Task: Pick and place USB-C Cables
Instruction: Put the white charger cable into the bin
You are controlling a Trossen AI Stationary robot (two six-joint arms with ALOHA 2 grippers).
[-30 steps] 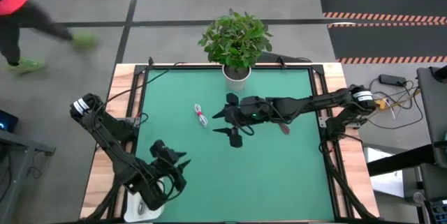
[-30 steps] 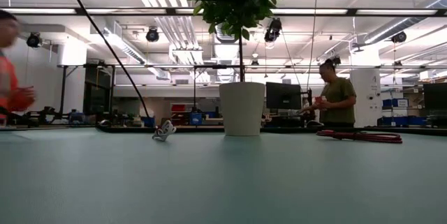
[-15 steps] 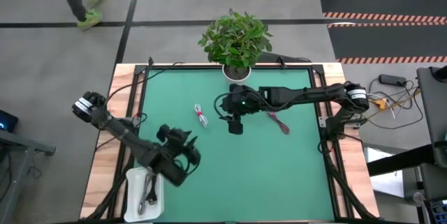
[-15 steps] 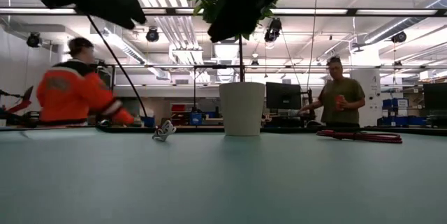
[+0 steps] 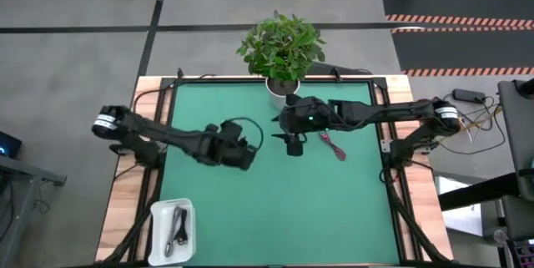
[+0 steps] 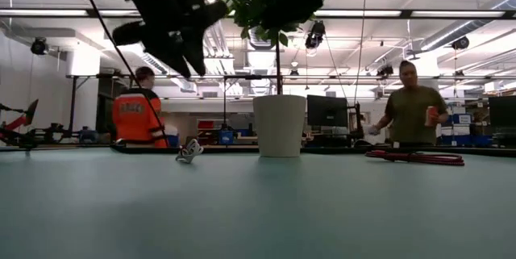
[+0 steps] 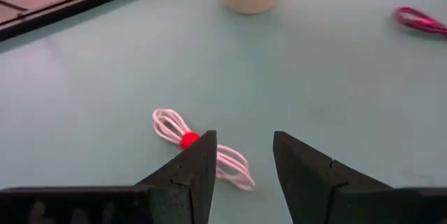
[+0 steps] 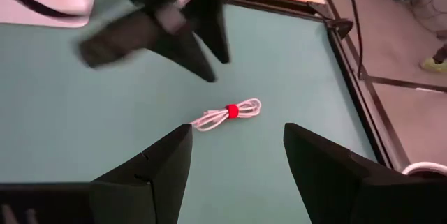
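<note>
The white cable with a red tie (image 7: 199, 147) lies flat on the green mat, also in the right wrist view (image 8: 227, 112) and the low view (image 6: 189, 151). My left gripper (image 7: 244, 151) hangs open above it, one finger over its end, and hides it in the high view (image 5: 247, 153). The magenta cable (image 5: 334, 145) lies on the mat right of centre. Two dark cables (image 5: 175, 230) lie in the white tray (image 5: 158, 214). My right gripper (image 5: 284, 133) hovers open near the pot, facing the white cable (image 8: 237, 147).
A potted plant in a white pot (image 5: 283, 84) stands at the mat's far edge, close to my right gripper. The tray sits at the near left corner. People move about in the room beyond the table (image 6: 411, 114).
My left gripper has swung from above the tray at the near left, up and toward the far right, and now hangs over the white cable. My right gripper has shifted a little toward the far edge and the pot. The cables have not moved.
</note>
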